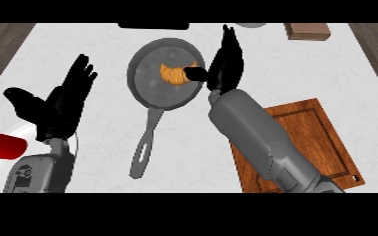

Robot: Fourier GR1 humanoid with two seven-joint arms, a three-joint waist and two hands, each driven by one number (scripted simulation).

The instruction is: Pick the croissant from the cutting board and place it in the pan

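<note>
Nearest, at the lower left edge, a red object (10, 145), partly cut off and too little of it shown to name. Just above it, left hand (59, 102) resting open over the white counter (96, 40), fingers straight and pointing up the view, thumb spread to the left, nothing held. At lower right, a wooden cutting board (325, 140) lying flat on the counter, bare where visible, its left part hidden under the grey right forearm that crosses it diagonally. Further in, near the middle, a grey pan (144, 82) with its long handle running down and slightly left toward the near edge. Inside the pan, right of its centre, the golden croissant (173, 74). Right hand (221, 67) over the pan's right rim, fingers straight and stretched up the view, thumb reaching left to the croissant's right end and touching or very nearly touching it; cannot tell which; fingers not curled round it. Farthest back, along the far edge: a dark flat object (153, 26) behind the pan, a pale rounded object (251, 25) partly out of view, and a brown wooden block (307, 31) at the right.
</note>
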